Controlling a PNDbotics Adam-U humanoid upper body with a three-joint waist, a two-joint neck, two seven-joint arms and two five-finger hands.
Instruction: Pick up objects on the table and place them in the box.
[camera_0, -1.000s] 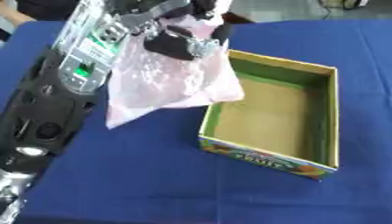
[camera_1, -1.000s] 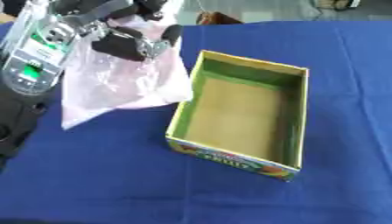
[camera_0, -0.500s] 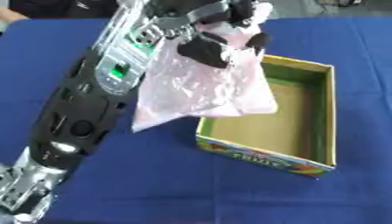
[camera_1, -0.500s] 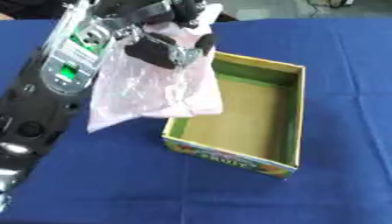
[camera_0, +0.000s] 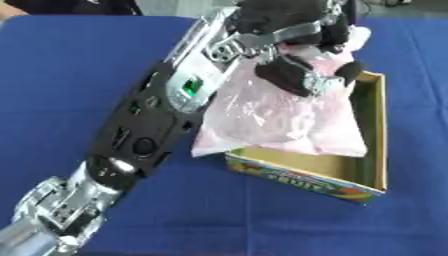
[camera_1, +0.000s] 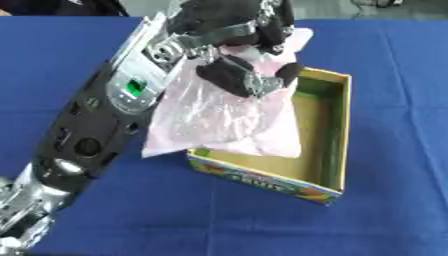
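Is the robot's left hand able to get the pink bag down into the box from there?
Probably yes. The left hand holds the pink bag over the open box, and nothing blocks its opening.

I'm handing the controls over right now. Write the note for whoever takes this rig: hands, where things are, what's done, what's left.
Left hand: shut on the pink plastic bag, holding it by its top, up off the table.
Right hand: not in view.
The bag hangs over the left side of the open cardboard box; its lower edge overlaps the box's left wall and near corner, part of it still outside.
The box sits on the blue tablecloth, and what shows of its inside is bare.
Done: bag picked up and carried to the box.
Left: probably shift it right to clear the wall, lower it in, open the hand.
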